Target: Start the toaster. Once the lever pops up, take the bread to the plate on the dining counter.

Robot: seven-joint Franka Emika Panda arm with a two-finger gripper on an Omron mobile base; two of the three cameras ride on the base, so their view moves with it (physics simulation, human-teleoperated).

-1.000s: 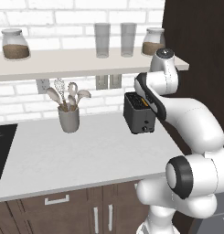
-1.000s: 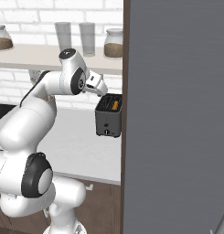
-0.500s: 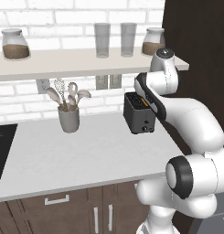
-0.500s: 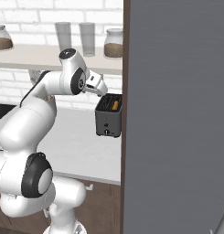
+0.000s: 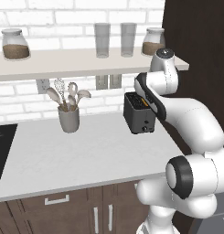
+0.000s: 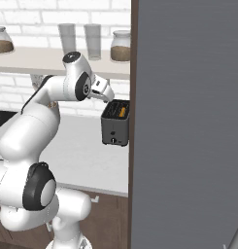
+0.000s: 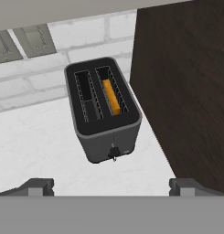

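The robot's fingers point(image 7: 111, 183) hang spread wide and empty above the black toaster point(image 7: 104, 107), touching nothing. The toaster stands on the white tabletop point(image 5: 86, 151) beside a dark cabinet wall point(image 7: 186, 82), with the bread point(image 7: 111, 97) sunk in one of its two slots, only its orange-brown top edge showing. A small lever point(image 7: 114, 152) sits low on the toaster's front.

A white brick wall point(image 5: 63, 98) backs a pale shelf point(image 5: 63, 61) holding two jars and two glasses. A white worktop point(image 5: 86, 151) sits over brown drawers point(image 5: 58, 212). A dark cabinet point(image 5: 200, 50) stands at right.
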